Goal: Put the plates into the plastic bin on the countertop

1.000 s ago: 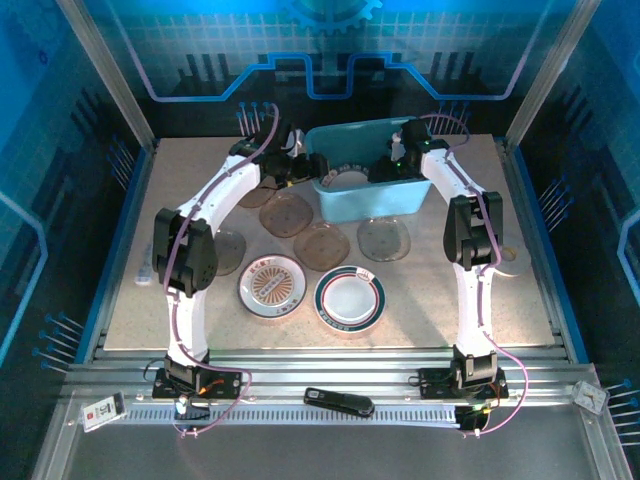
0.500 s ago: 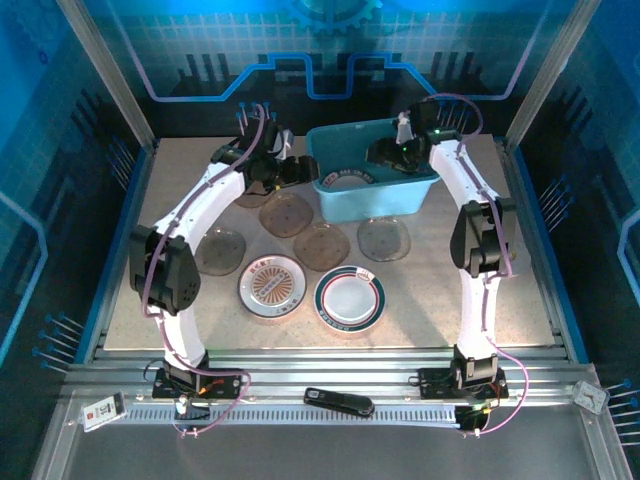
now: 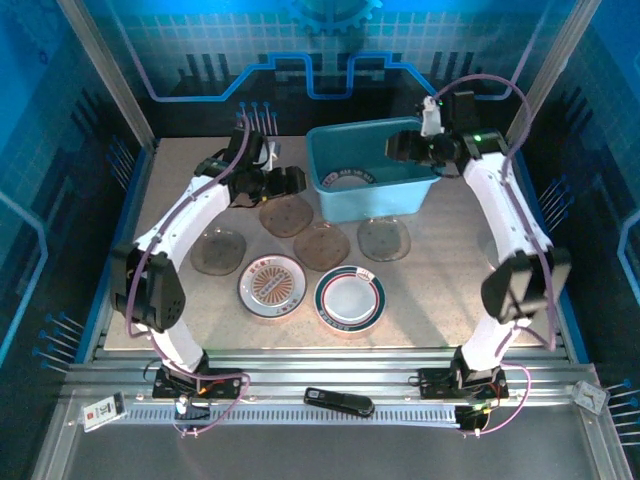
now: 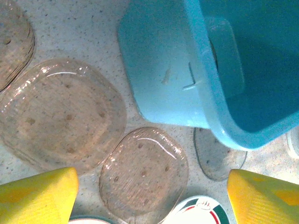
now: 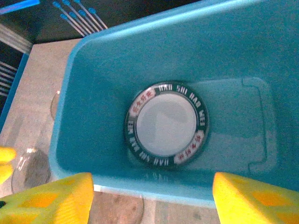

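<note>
The teal plastic bin [image 3: 402,200] stands at the back of the countertop [image 3: 450,290]. In it lies one round plate with a dark green rim [image 5: 167,123] [image 3: 350,180]. My right gripper [image 3: 397,148] [image 5: 152,200] hangs open above the bin's right end and holds nothing. My left gripper [image 3: 288,183] [image 4: 149,200] is open over the brown plates left of the bin. Smoky-brown plates [image 4: 63,114] [image 4: 145,175] [image 4: 219,151] lie below it. On the countertop are brown plates [image 3: 287,215] [image 3: 322,246] [image 3: 384,238] [image 3: 218,250], a red-rimmed plate [image 3: 272,284] and a green-rimmed plate [image 3: 350,298].
A black remote-like object [image 3: 338,402] lies on the metal rail at the near edge. Blue-lit walls and frame posts [image 3: 105,70] enclose the countertop. The right arm's elbow [image 3: 520,285] hangs over the right side.
My right gripper has risen out of the bin and drawn back to the right, leaving the green-rimmed plate inside. The left arm's elbow swung outward; its gripper edged nearer over the brown plates.
</note>
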